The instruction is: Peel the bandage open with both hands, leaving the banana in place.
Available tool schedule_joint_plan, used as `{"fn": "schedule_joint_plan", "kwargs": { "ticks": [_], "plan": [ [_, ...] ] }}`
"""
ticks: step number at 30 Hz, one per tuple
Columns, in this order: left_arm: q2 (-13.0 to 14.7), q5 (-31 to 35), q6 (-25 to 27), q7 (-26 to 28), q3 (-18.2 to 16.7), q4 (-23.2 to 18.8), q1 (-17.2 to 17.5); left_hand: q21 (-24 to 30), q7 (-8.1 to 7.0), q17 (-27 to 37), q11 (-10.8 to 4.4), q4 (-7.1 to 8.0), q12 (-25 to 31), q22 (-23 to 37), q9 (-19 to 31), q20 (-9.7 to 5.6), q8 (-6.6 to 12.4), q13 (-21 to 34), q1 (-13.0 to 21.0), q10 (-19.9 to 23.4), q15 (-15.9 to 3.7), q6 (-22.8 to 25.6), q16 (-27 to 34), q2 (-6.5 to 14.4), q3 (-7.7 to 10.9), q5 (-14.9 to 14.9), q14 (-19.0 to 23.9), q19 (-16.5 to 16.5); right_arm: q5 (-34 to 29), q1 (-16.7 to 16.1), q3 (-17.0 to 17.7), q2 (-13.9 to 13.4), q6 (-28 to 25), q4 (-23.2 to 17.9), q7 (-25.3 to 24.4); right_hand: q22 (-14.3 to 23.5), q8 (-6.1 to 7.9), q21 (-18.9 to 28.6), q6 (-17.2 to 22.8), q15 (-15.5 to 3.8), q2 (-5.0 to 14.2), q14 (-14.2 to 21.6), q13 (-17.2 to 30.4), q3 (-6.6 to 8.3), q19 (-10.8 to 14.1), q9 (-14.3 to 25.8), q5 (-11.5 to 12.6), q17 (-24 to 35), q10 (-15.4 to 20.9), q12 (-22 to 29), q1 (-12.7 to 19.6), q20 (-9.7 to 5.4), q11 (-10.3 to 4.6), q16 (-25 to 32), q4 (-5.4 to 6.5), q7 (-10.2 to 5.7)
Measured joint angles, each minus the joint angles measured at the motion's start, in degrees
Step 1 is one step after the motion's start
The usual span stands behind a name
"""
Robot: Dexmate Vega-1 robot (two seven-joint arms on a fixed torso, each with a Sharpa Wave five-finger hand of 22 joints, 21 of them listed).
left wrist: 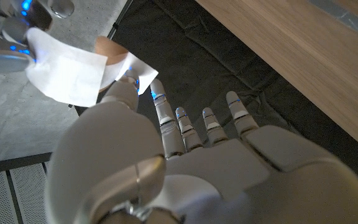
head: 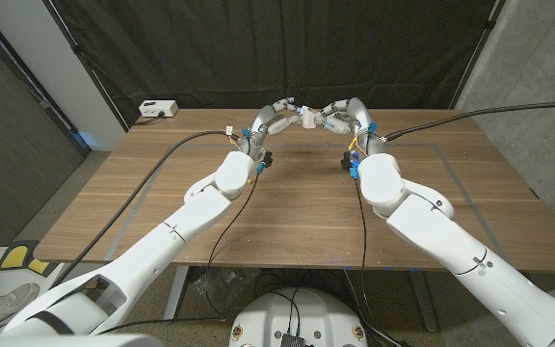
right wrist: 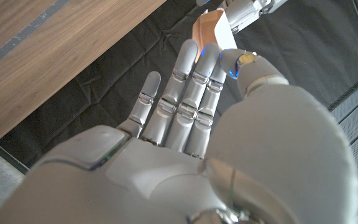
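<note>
The right hand alone pinches the bandage; the left hand (head: 276, 119) is part open at it.

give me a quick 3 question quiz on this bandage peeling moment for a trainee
1. True or false: the bandage lies flat on the table.
2. Which hands grip the bandage? A) left hand alone B) right hand alone C) both hands
3. Fill in: in the left wrist view, the white wrapper is parted, baring a ____ coloured strip.

Key
1. False: it is held up by the right hand, above the table's far edge.
2. B: the right hand alone pinches it.
3. Tan.
</note>
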Motion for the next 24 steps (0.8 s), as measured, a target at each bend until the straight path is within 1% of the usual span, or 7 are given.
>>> {"fn": "schedule_joint_plan", "kwargs": {
  "ticks": [6,8,12,17,18,22,24],
  "plan": [
    [0.5,-2.1,-1.3,-4.3,0.6,1.0,-1.2,0.0,2.09,0.1,0.32,0.41,-0.6,0.0,0.0,0.68,-2.00,0.0,0.3,-1.2,0.60,-0.4,-0.4,2.7,1.61,0.6,-1.2,-1.5,-0.8,-0.8,0.2,-0.2,0.5,-0.7,-0.1,-0.1,0.00,0.4,0.0,0.00,0.00,0.0,0.2,0.00,0.0,0.0,0.0,0.1,0.0,-0.4,0.0,0.00,0.00,0.0,0.00,0.00],
    [0.5,-2.6,-1.6,-5.3,0.7,1.2,-1.5,0.0,3.45,0.1,0.29,0.07,-0.6,0.0,0.1,0.68,-1.82,0.0,0.5,0.0,0.55,3.9,-0.4,3.7,2.28,1.0,-1.2,-1.5,-1.1,-1.0,0.3,-0.2,0.6,-0.8,-0.1,-0.3,0.00,0.6,0.0,0.00,-0.01,0.0,0.3,0.00,0.0,0.0,0.0,0.3,0.0,-0.4,0.0,0.00,0.00,0.0,0.00,0.00],
    [0.1,-3.6,-1.7,-6.2,0.8,1.4,-1.7,1.4,4.03,-0.3,-0.42,-1.51,0.4,0.0,0.6,0.03,0.03,0.0,1.1,4.5,-1.08,13.8,-0.2,4.4,3.86,1.5,1.4,0.2,-1.5,-1.6,0.5,-0.3,0.9,-1.2,-0.2,-0.3,0.00,0.8,0.0,0.00,-0.22,0.0,0.3,0.31,0.0,0.0,0.0,0.3,0.0,-0.4,-0.2,0.00,0.00,0.0,0.31,0.00],
    [-0.5,-4.0,-1.8,-6.1,0.9,1.5,-1.7,1.9,4.26,-0.3,-0.94,-1.88,0.2,-0.2,1.3,-0.67,1.06,0.0,2.1,6.0,-1.68,17.3,0.2,3.8,4.22,1.4,2.4,1.1,-2.0,-2.3,0.8,-0.3,1.2,-1.7,-0.3,-0.5,0.00,1.3,0.0,0.00,-0.23,0.0,0.6,0.55,-0.3,0.0,0.4,0.5,0.0,-0.4,-0.2,-0.32,0.00,0.0,0.08,0.00],
    [-0.5,-4.0,-1.8,-6.1,1.0,1.6,-1.8,1.9,4.66,-0.3,-0.51,-1.54,-0.7,-0.2,1.7,-0.51,-0.10,0.0,1.3,4.2,-1.08,14.7,-0.2,3.0,3.84,1.1,1.5,0.9,-2.1,-2.5,0.9,-0.3,1.3,-1.7,-0.4,-0.5,0.00,1.3,0.0,0.00,-0.23,0.0,0.6,0.55,-0.3,0.0,0.4,0.5,0.0,-0.4,-0.2,-0.32,0.00,0.0,0.08,0.00],
    [-0.3,-4.9,-2.7,-7.8,1.3,1.9,-2.1,1.2,4.22,0.1,2.25,0.28,-3.0,-0.2,0.8,0.36,-10.85,0.0,-3.9,-4.0,1.07,-4.2,-0.9,-2.1,-0.02,-0.3,-3.0,-3.1,-2.4,-2.9,1.2,-0.4,1.5,-2.1,-0.4,-0.5,0.45,1.7,0.0,0.00,-0.52,0.0,0.8,0.71,-0.3,0.0,0.4,0.5,0.0,-0.4,-0.5,-0.32,0.00,0.0,0.24,0.00],
    [-0.1,-5.3,-3.1,-9.0,1.5,2.0,-2.5,0.9,3.98,0.3,3.58,1.06,-3.3,-0.2,0.9,0.59,-13.77,0.1,-6.0,-6.3,1.86,-9.4,-0.9,-3.1,-1.12,-0.3,-4.3,-4.6,-2.7,-3.2,1.3,-0.4,1.8,-2.2,-0.4,-0.8,0.46,1.7,0.0,0.00,-0.52,0.0,0.8,0.77,-0.3,0.0,0.4,0.5,0.0,-0.4,-0.5,-0.32,0.00,0.0,0.30,0.00]
  ]
}}
